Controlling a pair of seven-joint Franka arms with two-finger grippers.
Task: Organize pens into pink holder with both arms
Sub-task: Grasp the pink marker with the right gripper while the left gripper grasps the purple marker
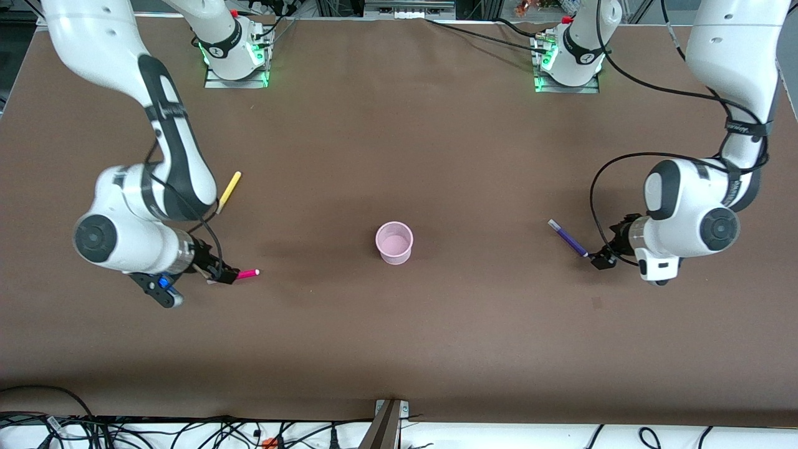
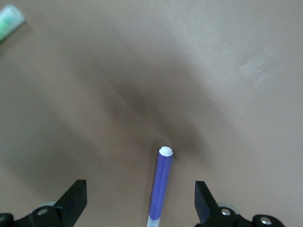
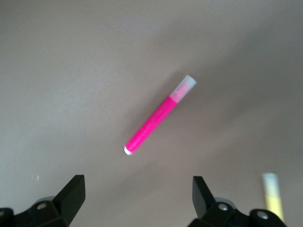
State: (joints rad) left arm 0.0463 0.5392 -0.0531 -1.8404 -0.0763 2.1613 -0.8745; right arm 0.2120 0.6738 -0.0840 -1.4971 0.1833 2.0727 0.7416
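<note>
On the brown desk [image 1: 399, 125] the pink holder [image 1: 394, 242] stands upright and empty at the middle. The right gripper [image 1: 215, 272] hangs over the magenta pen [image 3: 158, 116], jaws wide and holding nothing; a yellow pen [image 1: 229, 191] lies farther from the front camera. The left gripper [image 1: 603, 257] hovers over the purple pen [image 2: 160, 187], jaws wide too. A green pen [image 2: 8, 21] lies nearby. The pens look light, stiff and smooth, apt to roll; mid-barrel seems the surest hold
</note>
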